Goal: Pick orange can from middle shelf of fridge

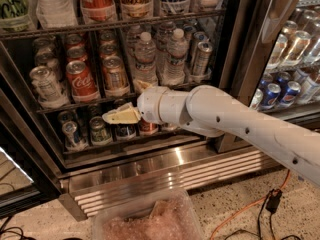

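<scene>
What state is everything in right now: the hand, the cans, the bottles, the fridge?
hand, holding nothing, just below the middle shelf
orange can, upright on that shelf, untouched
red Coca-Cola can, upright, left of it
water bottles, upright, capped
fridge, door open
</scene>
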You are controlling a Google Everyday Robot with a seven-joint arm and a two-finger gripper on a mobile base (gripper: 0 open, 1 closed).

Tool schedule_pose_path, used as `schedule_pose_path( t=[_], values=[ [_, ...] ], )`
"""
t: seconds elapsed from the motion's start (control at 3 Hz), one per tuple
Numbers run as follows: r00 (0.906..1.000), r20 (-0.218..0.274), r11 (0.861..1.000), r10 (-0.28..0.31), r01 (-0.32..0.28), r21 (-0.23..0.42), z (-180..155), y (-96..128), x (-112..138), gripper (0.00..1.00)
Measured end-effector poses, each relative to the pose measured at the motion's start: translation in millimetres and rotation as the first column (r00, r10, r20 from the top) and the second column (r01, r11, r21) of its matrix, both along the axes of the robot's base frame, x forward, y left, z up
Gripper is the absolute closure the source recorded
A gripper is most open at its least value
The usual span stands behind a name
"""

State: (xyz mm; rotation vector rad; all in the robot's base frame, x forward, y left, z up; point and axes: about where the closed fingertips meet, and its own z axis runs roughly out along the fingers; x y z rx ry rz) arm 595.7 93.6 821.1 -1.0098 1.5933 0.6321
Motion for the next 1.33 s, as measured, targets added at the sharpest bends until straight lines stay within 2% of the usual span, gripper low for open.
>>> schedule_pose_path(
  t=[0.33, 0.67, 1.0, 1.33],
  values=[
    [0.9999, 0.011, 1.000, -0.013, 0.013, 0.011, 0.1, 12.3, 0.2, 0.18],
    [0.9979, 0.029, 0.998, -0.058, 0.058, 0.003, -0.2, 13.2, 8.2, 0.17],
    [0.9877, 0.058, 0.989, -0.145, 0.146, -0.008, 3.0, -4.0, 22.9, 0.17],
    [0.9751, 0.089, 0.979, -0.203, 0.205, -0.010, 7.6, -14.4, 37.8, 0.23]
  ],
)
